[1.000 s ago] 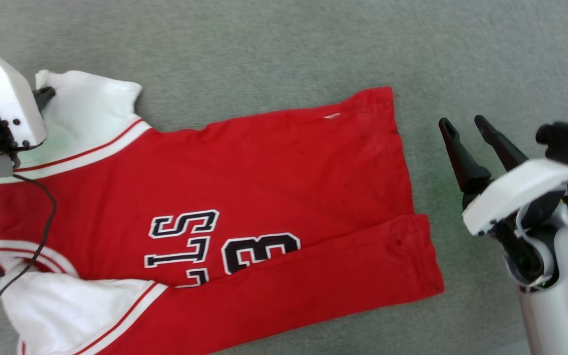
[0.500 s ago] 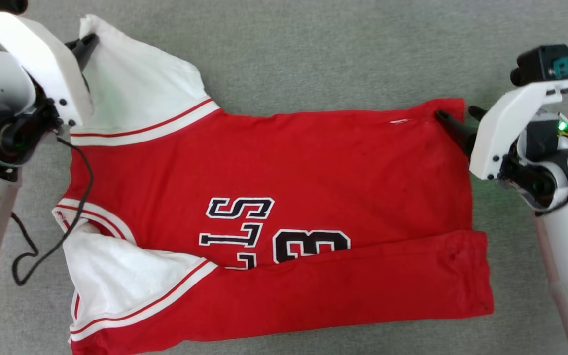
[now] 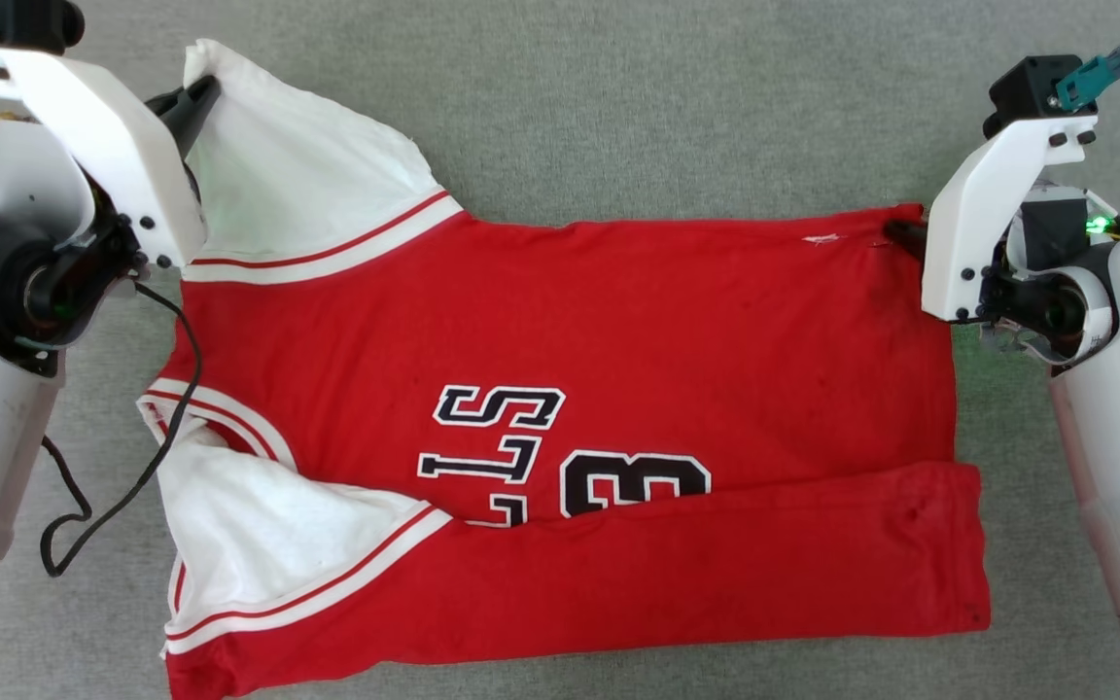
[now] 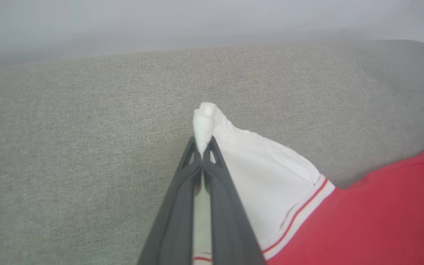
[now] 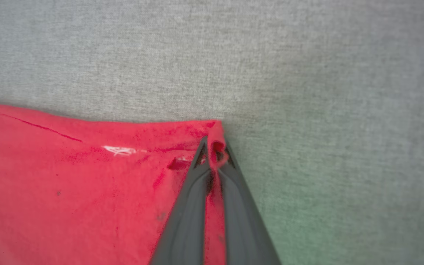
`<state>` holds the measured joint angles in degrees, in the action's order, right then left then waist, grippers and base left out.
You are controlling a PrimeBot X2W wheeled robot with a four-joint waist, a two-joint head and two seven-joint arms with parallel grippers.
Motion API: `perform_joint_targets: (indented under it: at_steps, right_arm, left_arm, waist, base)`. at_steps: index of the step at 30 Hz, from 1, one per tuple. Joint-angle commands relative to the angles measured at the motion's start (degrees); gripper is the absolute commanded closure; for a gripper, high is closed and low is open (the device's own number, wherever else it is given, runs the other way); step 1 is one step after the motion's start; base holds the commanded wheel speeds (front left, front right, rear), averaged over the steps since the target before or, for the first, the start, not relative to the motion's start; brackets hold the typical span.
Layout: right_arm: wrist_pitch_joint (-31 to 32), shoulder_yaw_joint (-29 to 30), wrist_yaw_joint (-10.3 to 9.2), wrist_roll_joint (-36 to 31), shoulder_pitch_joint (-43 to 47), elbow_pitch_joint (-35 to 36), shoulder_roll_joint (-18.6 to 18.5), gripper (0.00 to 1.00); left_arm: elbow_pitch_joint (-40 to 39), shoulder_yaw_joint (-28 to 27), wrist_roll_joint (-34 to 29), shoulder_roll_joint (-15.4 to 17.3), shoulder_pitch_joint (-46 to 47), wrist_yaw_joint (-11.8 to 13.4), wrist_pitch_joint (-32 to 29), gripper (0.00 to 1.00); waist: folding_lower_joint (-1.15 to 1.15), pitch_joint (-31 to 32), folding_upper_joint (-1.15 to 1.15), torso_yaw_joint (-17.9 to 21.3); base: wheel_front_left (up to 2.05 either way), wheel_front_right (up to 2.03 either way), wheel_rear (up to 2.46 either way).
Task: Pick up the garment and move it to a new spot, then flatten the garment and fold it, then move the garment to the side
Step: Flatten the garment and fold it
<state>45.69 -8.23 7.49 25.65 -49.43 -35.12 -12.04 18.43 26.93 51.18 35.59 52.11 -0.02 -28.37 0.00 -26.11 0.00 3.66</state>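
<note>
Head view: the garment point(image 3: 618, 321) lies on the grey surface point(image 3: 618, 117), long axis running arm to arm; left gripper point(image 3: 198, 95) pinches its far white corner, right gripper point(image 3: 902, 233) its far red hem corner

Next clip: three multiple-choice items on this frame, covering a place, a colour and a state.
1. Where does the right gripper grip the garment?
A) its white neckline
B) a red corner
C) its middle

2. What colour is the cloth in the left gripper?
A) white
B) red
C) black

3. The garment's near long edge is:
A) hanging in air
B) rolled up
C) folded over part of the black number

1 B: the right wrist view shows a red corner in shut jaws.
2 A: a white tip pokes past shut jaws.
3 C: a red flap partly covers the number.
</note>
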Motion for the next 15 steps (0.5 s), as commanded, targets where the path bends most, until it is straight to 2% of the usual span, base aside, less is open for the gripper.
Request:
perform_joint_targets:
  at_steps: [1,8,15]
  right_arm:
    - [-0.4,-0.5,0.00,-0.2,1.2,-0.3,0.3,1.00]
    - [-5.1,0.8,-0.01,0.6,5.2,6.5,-1.9,1.00]
    - [-6.4,2.4,-0.01,1.2,16.8,14.9,-3.5,1.00]
  left_arm:
    - [0.1,-0.5,0.3,0.0,-0.6,-0.2,0.7,1.00]
    - [-0.9,-2.5,2.2,0.5,-6.6,0.3,5.0,1.00]
    - [-5.8,-5.6,5.8,1.7,-20.2,3.3,9.2,1.00]
  waist:
    - [0.00,1.3,0.00,-0.1]
    - [0.00,7.7,0.00,-0.4]
    - [0.00,13.5,0.00,-1.1]
  base:
    - [0.00,0.00,0.00]
    - [0.00,0.00,0.00]
    - [0.00,0.00,0.00]
